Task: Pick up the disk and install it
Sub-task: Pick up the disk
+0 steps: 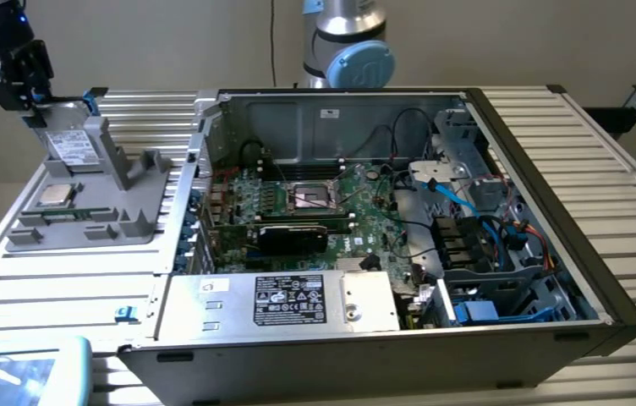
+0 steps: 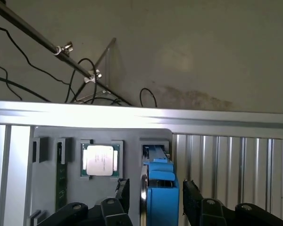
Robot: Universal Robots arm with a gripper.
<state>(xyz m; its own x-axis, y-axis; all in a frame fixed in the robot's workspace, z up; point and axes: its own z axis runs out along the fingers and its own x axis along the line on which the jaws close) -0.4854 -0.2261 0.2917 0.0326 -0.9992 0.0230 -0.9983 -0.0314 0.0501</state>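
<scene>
One disk [image 2: 160, 200] stands on edge between two spread-apart fingers [image 2: 192, 197] of the gripper [image 2: 155, 188] (one chip [image 2: 100, 160] nearby).

Counted one disk [image 2: 159, 188], in one blue carrier. One processor chip [image 2: 100, 160] and one green memory stick [image 2: 61, 172] were there too. One grey holder [image 1: 126, 224] carried all three. There was one open computer case [image 1: 273, 118], with one motherboard [image 1: 375, 220] and one silver box [image 1: 284, 298] with a black label inside. One robot arm [image 1: 347, 42], one gripper [image 2: 158, 200], two fingers [image 2: 124, 190]. One slatted table [image 1: 70, 279]. The blue cables in the case were too tangled to count.
</scene>
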